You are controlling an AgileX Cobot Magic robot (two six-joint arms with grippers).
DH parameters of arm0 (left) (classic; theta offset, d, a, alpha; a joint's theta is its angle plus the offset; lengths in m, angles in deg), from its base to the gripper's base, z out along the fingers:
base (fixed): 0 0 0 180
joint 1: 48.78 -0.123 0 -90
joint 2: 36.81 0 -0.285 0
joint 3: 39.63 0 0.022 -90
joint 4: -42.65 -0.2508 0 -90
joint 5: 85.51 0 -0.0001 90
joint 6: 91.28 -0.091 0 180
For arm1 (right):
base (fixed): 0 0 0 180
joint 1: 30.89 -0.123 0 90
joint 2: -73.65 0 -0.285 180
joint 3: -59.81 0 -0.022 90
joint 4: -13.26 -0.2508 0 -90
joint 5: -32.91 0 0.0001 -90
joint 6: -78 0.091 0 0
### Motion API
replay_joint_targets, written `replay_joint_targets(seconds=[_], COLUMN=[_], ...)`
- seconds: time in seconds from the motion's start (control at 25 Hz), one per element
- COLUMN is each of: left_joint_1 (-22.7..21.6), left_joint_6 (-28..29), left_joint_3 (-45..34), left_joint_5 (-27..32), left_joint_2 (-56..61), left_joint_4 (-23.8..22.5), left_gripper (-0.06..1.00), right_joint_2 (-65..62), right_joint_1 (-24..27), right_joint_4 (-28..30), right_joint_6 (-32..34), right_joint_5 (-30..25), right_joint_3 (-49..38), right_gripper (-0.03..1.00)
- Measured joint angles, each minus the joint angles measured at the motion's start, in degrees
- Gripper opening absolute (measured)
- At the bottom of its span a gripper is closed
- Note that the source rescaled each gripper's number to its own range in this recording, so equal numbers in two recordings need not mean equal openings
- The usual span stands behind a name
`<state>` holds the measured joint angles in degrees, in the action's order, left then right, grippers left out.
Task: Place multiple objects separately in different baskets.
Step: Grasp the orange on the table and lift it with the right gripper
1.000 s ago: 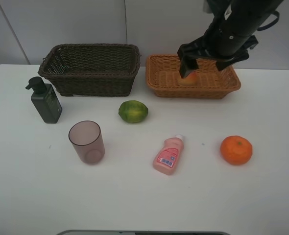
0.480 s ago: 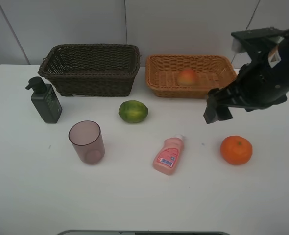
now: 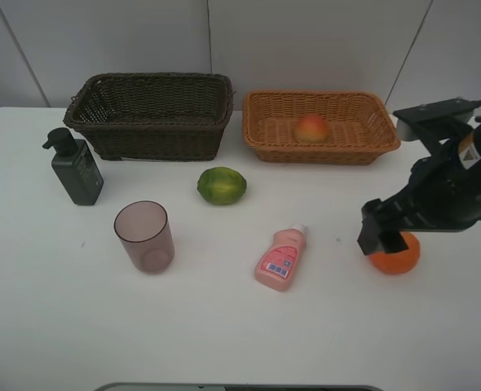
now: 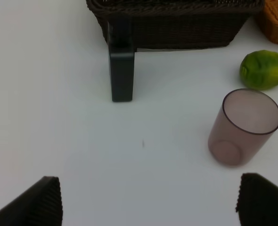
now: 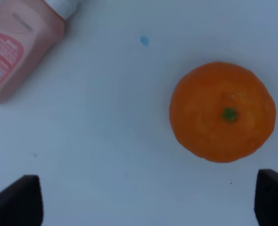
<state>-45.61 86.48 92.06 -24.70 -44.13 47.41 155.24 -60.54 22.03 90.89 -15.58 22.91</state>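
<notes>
right claw (image 5: 143, 203): wide open, empty, hovering low | orange (image 5: 222, 112): on table (image 3: 224, 342), right side, under the claw, inside the jaws' span but off to one side, untouched | peach (image 3: 311, 128): in tan basket (image 3: 322, 153) | left claw (image 4: 151, 202): wide open, empty

A fruit (image 3: 311, 129) lies in the right basket (image 3: 330, 152).

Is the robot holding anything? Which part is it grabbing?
Nothing is held. The right gripper hangs open over the orange, and the left gripper hangs open over the table.
</notes>
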Motion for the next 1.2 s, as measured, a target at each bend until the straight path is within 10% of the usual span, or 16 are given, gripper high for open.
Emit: replay_joint_targets(seconds=[1.2], left_joint_1=[0.0], left_joint_6=[0.0], left_joint_3=[0.0], left_joint_5=[0.0], left_joint_2=[0.0], left_joint_4=[0.0], left_gripper=[0.96], right_joint_2=[9.83], right_joint_1=[6.8], right_joint_4=[2.02], right_joint_6=[11.62], right_joint_5=[11.29], right_joint_3=[-5.69], right_gripper=[1.0])
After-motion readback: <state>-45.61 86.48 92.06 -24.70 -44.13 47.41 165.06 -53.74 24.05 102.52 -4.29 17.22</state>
